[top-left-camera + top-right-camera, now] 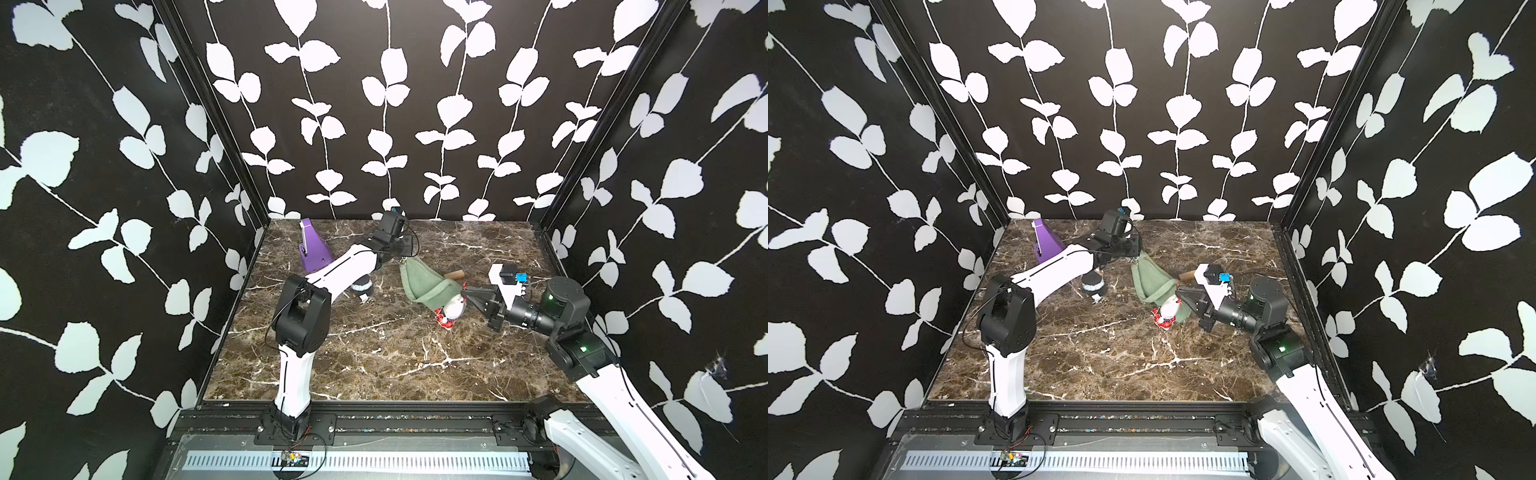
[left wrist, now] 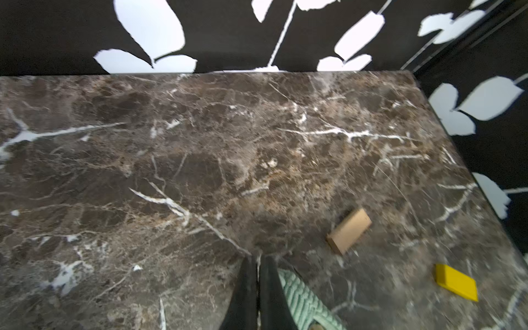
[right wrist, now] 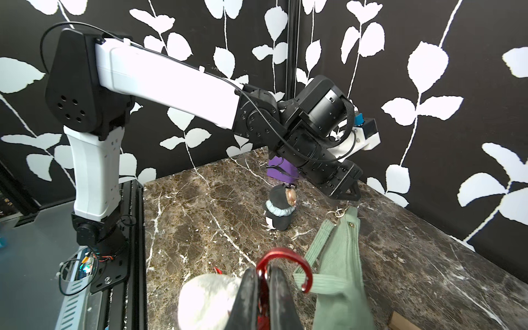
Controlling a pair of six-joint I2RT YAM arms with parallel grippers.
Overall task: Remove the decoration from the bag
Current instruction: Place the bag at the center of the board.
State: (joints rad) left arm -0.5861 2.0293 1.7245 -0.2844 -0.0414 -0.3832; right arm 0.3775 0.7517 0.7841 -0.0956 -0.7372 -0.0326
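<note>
Right pincer [image 3: 263, 275] clamps red carabiner [image 3: 281, 251]; left pincer [image 2: 258, 260], closed, pinches nothing.

Light falls bright and even from overhead, so the counter [image 1: 374, 353] carries only soft, faint shadows, such as the one under the left arm [image 1: 336, 270]. The white leaves on the walls [image 1: 374, 104] glare against the black. In both top views the corner posts [image 1: 218, 124] splay outward toward the edges. The left wrist view is smeared: the wooden block [image 2: 349, 231] and the bag [image 2: 303, 297] have fuzzy edges. In the right wrist view the jaws and the white plush toy [image 3: 205, 297] sit too close to the lens. They look soft and washed out, while the red clip [image 3: 281, 252] gleams.
</note>
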